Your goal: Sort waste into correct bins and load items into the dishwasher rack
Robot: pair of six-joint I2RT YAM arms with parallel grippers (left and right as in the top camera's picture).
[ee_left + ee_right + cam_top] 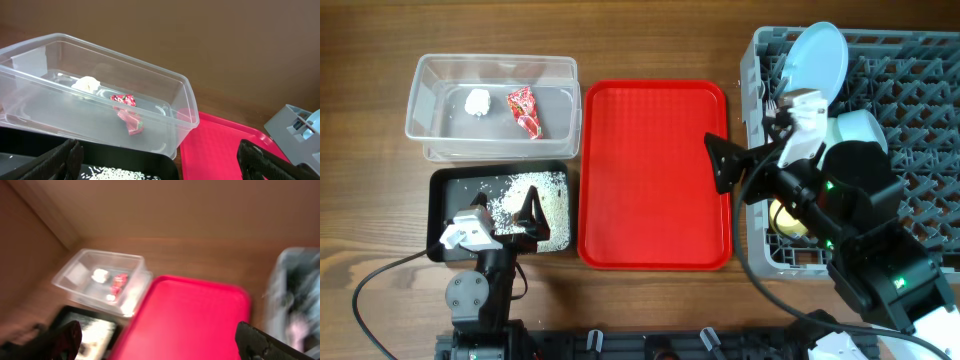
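Observation:
The clear bin [425, 110] at the back left holds the crumpled napkin [477, 101] and the red wrapper [524, 110]. In the left wrist view the napkin [86, 84] and wrapper [128, 114] lie inside the clear bin [165, 90]. The black bin [445, 185] in front holds rice scraps [545, 185]. My left gripper [506, 210] hangs open over it, empty [160, 167]. In the dishwasher rack [910, 60] a blue plate [817, 60] stands upright and a yellow cup [788, 220] shows under the arm. My right gripper [721, 165] is open and empty over the red tray's right edge [162, 342].
The flat red tray [650, 180] lies bare between the bins and the rack. The right arm covers much of the rack's front left part. The right wrist view is motion-blurred, showing the red tray [195, 315] and clear bin [75, 272].

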